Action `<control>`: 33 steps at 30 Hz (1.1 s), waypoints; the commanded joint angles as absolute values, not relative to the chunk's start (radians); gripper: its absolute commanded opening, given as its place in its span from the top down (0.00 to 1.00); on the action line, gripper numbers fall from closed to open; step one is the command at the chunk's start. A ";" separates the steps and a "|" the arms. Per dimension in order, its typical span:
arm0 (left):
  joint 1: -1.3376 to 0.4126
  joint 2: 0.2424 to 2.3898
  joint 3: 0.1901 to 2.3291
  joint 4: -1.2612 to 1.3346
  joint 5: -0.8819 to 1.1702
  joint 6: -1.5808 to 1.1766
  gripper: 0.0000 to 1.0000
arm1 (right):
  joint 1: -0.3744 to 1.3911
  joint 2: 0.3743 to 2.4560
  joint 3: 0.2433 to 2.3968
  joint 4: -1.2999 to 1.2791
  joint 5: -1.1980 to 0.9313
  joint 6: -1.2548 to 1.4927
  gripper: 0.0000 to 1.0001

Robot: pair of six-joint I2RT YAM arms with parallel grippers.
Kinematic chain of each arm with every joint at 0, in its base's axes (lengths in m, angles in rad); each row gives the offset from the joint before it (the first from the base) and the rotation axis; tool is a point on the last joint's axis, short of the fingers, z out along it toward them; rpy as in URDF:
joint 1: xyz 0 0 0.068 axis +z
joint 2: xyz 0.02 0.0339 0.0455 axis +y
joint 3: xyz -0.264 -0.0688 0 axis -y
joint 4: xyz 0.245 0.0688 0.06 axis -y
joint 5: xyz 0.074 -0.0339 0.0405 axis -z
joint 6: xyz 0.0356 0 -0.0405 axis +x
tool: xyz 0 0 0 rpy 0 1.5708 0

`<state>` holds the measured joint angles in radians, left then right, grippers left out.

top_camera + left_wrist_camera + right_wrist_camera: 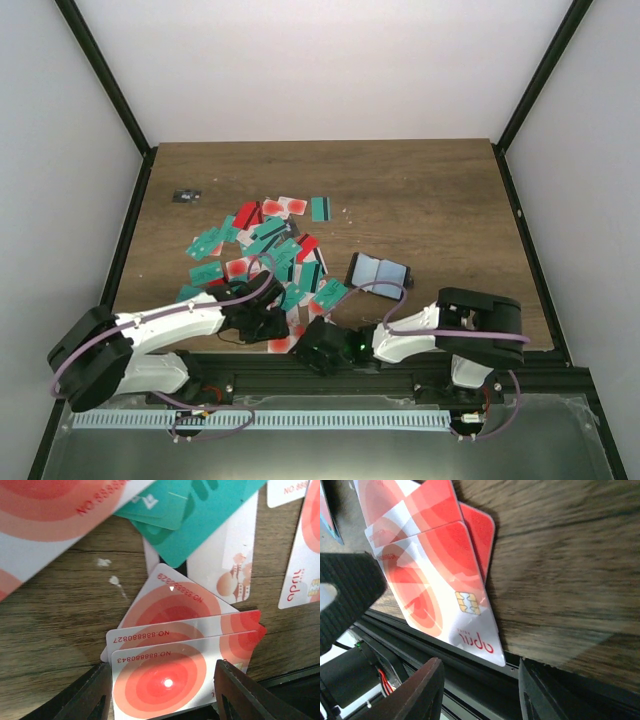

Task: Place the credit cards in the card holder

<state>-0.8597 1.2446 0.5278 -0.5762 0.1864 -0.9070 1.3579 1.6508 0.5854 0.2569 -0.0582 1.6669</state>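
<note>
The credit cards [268,245] lie in a loose pile, teal, red and white with red circles, left of the table's middle. The card holder [378,270] lies open to their right, light blue inside. My left gripper [268,328] is low at the pile's near end. Its jaws [162,700] stand apart astride a white card with a red circle [160,677] that lies fanned with two others at the table's front edge. My right gripper [318,350] sits just beyond that edge, open [480,690], with nothing between its fingers. The corner of a chip card [470,630] overhangs the edge just in front of it.
A tiny dark object [186,195] lies at the far left of the table. Black frame rails [400,365] run along the near edge under both grippers. A black ribbed finger [345,595] of the other arm stands close at the left of the right wrist view.
</note>
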 commanded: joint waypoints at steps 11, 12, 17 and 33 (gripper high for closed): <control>-1.017 1.492 0.456 -0.592 0.221 -0.879 0.42 | 1.318 1.653 0.503 0.306 -0.009 1.665 0.67; -1.024 1.503 0.458 -0.586 0.226 -0.878 0.42 | 1.319 1.644 0.496 0.303 -0.008 1.663 0.68; -1.083 1.509 0.495 -0.584 0.279 -0.884 0.46 | 1.316 1.568 0.451 0.254 -0.002 1.668 0.68; -1.083 1.436 0.801 -0.765 0.103 -0.738 0.43 | 1.333 1.390 0.373 0.139 -0.038 1.620 0.65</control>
